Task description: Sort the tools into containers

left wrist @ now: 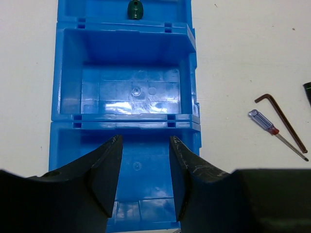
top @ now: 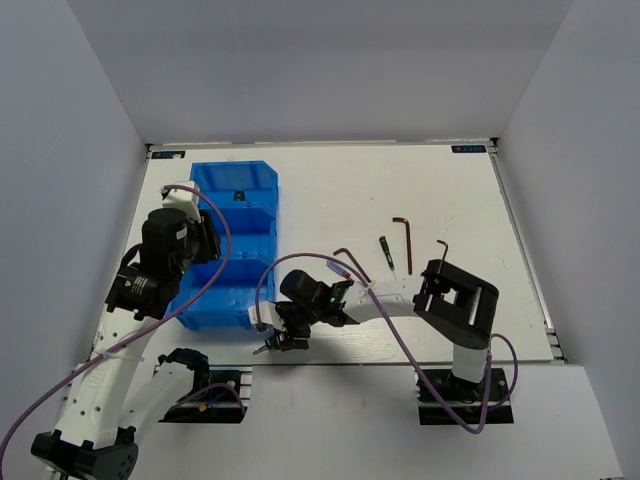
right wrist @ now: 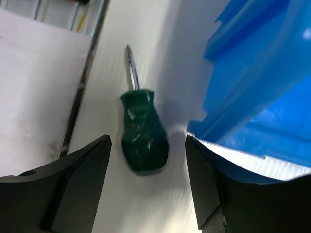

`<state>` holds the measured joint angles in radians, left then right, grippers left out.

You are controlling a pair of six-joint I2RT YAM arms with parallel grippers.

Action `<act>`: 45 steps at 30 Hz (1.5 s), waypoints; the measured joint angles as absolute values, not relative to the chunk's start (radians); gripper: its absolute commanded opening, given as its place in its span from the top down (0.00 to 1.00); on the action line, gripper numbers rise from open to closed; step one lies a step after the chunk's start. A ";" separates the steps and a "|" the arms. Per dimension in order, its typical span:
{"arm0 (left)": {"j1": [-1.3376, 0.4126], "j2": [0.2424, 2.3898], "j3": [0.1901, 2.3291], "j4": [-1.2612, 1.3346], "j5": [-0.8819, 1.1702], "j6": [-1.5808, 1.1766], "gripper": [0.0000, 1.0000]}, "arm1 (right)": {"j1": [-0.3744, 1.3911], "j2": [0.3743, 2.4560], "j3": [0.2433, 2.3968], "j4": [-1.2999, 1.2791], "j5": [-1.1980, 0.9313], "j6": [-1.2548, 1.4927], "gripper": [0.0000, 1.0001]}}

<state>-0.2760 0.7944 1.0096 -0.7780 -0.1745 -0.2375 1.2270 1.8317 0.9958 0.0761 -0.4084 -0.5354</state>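
A stubby green-handled screwdriver [right wrist: 144,137] lies on the white table by the corner of the nearest blue container [right wrist: 262,73], its shaft pointing away. My right gripper [right wrist: 147,145] is open around the butt of its handle, with a gap on each side. In the top view the right gripper [top: 283,335] sits low at the front edge, beside the row of containers [top: 232,200]. My left gripper [left wrist: 145,141] hangs open and empty over the nearest container [left wrist: 141,167]. Another green-handled tool [left wrist: 135,8] lies in the farthest one.
A blue-handled screwdriver [left wrist: 272,130] and a dark red-brown hex key [left wrist: 282,121] lie right of the containers. Further right are two hex keys [top: 403,235] [top: 443,250] and a slim dark screwdriver [top: 385,252]. The table's front rail [right wrist: 92,58] runs close beside the green screwdriver.
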 measured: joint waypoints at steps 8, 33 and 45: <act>-0.276 0.785 1.010 -0.779 -0.175 -0.237 0.46 | 1.247 1.856 1.014 0.086 -0.364 -0.500 0.74; -0.276 0.826 1.009 -0.688 -0.112 -0.253 0.46 | 0.838 1.761 1.305 -0.406 -0.068 -0.538 1.00; -0.276 0.801 1.002 -0.674 -0.098 -0.252 0.46 | 0.752 2.311 2.135 -0.292 -0.153 -0.491 1.00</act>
<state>-0.2760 0.8005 1.0023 -0.6743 -0.0982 -0.2523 0.7517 2.3112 2.1349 -0.2924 -0.1528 -0.4911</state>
